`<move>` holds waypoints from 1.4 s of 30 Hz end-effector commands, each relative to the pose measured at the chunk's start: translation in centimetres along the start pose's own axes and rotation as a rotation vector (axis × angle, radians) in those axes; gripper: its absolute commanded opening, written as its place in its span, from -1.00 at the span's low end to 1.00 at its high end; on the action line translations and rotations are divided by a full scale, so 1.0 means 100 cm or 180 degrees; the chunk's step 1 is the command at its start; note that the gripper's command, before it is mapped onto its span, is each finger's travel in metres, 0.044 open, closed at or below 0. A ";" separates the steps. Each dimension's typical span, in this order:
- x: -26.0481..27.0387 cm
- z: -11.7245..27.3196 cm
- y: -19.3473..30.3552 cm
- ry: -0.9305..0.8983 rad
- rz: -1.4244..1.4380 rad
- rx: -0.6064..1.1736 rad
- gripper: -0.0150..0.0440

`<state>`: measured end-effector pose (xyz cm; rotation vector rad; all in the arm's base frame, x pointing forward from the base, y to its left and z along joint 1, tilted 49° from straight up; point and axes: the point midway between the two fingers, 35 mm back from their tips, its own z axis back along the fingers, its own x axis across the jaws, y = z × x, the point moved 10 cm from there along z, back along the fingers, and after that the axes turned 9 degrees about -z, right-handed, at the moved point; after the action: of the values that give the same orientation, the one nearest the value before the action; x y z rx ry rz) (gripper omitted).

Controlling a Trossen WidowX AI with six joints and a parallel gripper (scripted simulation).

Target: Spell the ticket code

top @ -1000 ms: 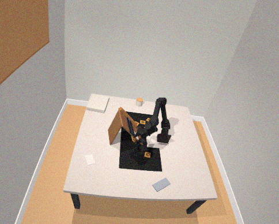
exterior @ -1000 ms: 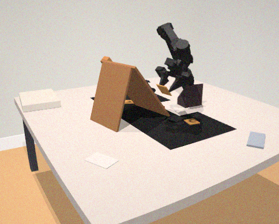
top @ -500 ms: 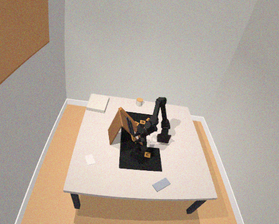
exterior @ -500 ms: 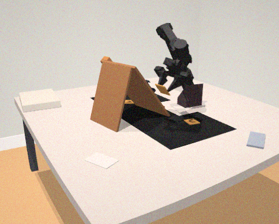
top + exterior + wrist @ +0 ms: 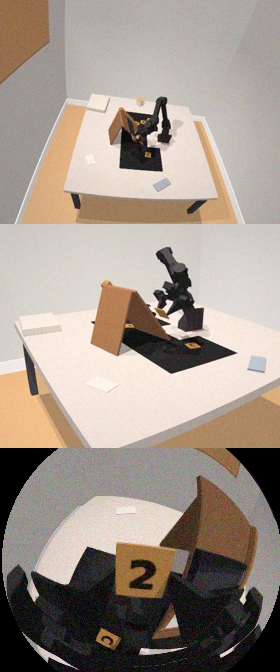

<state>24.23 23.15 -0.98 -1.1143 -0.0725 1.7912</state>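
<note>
My gripper (image 5: 164, 310) is shut on an orange tile marked 2 (image 5: 137, 583) (image 5: 161, 312), held tilted above the table beside the board's sloping face. The tent-shaped brown board (image 5: 115, 130) (image 5: 110, 319) (image 5: 222, 523) stands on the table. A dark strip (image 5: 129, 124) (image 5: 217, 570) runs along its face; the arm partly hides it, and I cannot read any letters there or a ticket code. A tile marked C (image 5: 148, 155) (image 5: 192, 345) (image 5: 107, 639) lies flat on the black mat (image 5: 127, 162) (image 5: 173, 365). Several other tiles lie behind the arm, one marked apparently D (image 5: 143, 122).
A white cup (image 5: 140, 102) with orange inside stands at the back. A pale flat box (image 5: 98, 103) (image 5: 40, 324) is at the back left. A white card (image 5: 90, 159) (image 5: 102, 384) lies left of the mat, and a blue-grey slab (image 5: 162, 184) (image 5: 257, 364) lies near the front edge.
</note>
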 end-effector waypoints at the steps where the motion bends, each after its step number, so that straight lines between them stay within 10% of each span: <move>1: -0.003 0.001 -0.002 -0.0019 -0.0009 -0.0008 -0.49; 42: -0.023 0.001 -0.005 -0.0015 -0.0005 -0.0007 -0.49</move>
<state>24.69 21.75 0.52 -1.1148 -0.0699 1.7920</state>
